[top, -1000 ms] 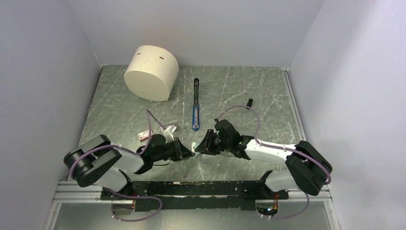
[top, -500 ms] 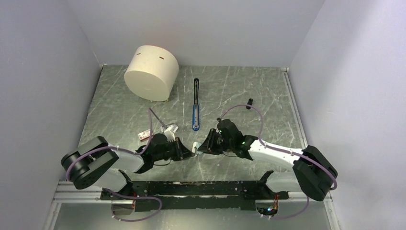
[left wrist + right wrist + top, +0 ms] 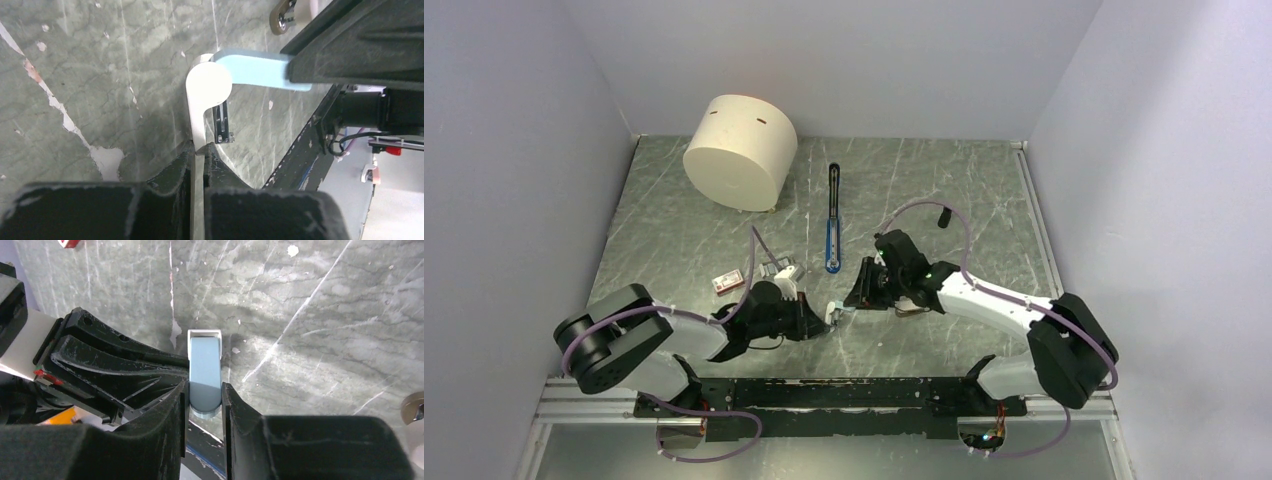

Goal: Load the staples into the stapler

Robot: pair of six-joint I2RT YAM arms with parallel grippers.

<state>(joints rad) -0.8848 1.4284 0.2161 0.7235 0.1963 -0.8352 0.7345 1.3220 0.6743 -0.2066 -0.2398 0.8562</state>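
The blue stapler (image 3: 832, 215) lies lengthwise at mid-table, untouched. The red-and-white staple box (image 3: 724, 283) lies to the left, and a small silver-white item (image 3: 784, 270), apparently the staples, lies beside it. My left gripper (image 3: 816, 322) is shut on the white flat arm (image 3: 205, 95) of a small hinged piece. My right gripper (image 3: 856, 295) is shut on its pale-blue capsule-shaped arm (image 3: 205, 370). The two arms meet at a right angle in the left wrist view, where the blue arm (image 3: 255, 70) runs off to the right. The piece is held near the front, just above the table.
A large beige drum (image 3: 740, 150) stands at the back left. A small black cylinder (image 3: 945, 213) lies right of the stapler. A small beige lump (image 3: 282, 15) shows at the top of the left wrist view. Walls close in three sides.
Both grippers keep hold of the small hinged piece. My right gripper has drawn a little farther from the front edge, and my left gripper has dipped slightly.
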